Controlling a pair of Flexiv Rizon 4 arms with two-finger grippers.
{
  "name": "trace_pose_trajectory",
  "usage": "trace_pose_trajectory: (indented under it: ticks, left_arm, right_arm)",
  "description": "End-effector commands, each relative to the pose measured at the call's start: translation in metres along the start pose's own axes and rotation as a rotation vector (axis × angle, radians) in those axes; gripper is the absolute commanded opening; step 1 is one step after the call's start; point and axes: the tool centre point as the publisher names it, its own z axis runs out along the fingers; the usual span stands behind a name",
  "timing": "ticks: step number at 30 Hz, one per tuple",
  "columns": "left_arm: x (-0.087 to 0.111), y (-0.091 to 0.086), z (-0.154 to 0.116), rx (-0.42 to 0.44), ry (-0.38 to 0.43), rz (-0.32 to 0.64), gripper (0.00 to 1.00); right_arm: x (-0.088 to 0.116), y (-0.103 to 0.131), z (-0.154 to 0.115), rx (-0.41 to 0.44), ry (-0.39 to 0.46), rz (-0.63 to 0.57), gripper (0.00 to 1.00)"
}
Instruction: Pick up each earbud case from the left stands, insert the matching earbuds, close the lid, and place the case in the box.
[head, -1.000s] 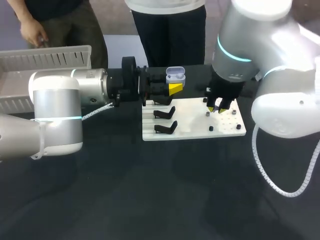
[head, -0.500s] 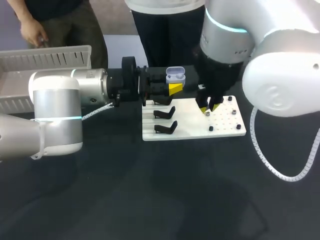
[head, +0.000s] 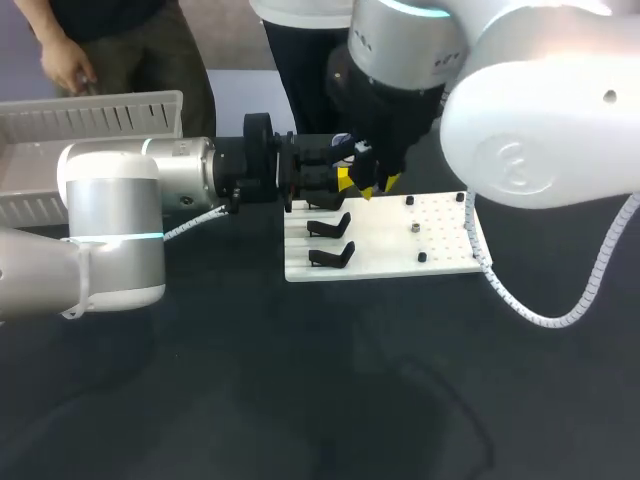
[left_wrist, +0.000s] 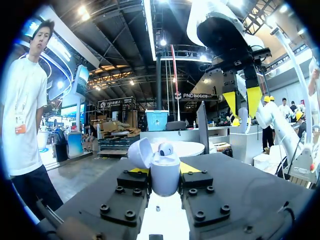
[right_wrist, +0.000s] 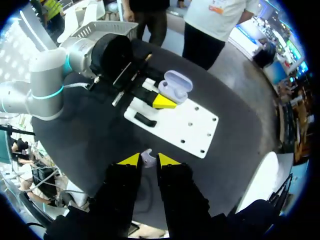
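Observation:
A lavender earbud case with its lid up stands between the fingers of my left gripper, which is shut on it; one white earbud sits inside. In the right wrist view the case hangs over the back of the white board. My right gripper is shut on a small white earbud. In the head view my right gripper hangs just right of my left gripper, and the right arm hides most of the case.
Three empty black stands sit on the left part of the white board. Small pegs and two small grey pieces dot its right part. A grey slatted box stands at the back left.
My right arm has swung left and up from the board's right part to beside the held case, carrying the earbud. The left arm and the case have stayed still.

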Motion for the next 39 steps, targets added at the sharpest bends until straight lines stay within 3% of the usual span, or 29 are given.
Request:
trace_pose_trajectory:
  ticks: [1, 19, 24, 39]
  left_arm:
    - [0.0, 0.0, 0.0, -0.002, -0.001, 0.002, 0.0]
    - [0.0, 0.0, 0.0, -0.002, -0.001, 0.002, 0.0]
    - [0.0, 0.0, 0.0, -0.002, -0.001, 0.002, 0.0]
    - [0.0, 0.0, 0.0, -0.002, -0.001, 0.002, 0.0]
  right_arm:
    - [-0.009, 0.007, -0.004, 0.004, -0.003, -0.004, 0.0]
    - [-0.009, 0.007, -0.004, 0.004, -0.003, -0.004, 0.0]
    - [-0.024, 0.009, -0.005, -0.036, -0.02, 0.036, 0.0]
    - [-0.066, -0.006, 0.0, -0.023, -0.083, 0.067, 0.0]
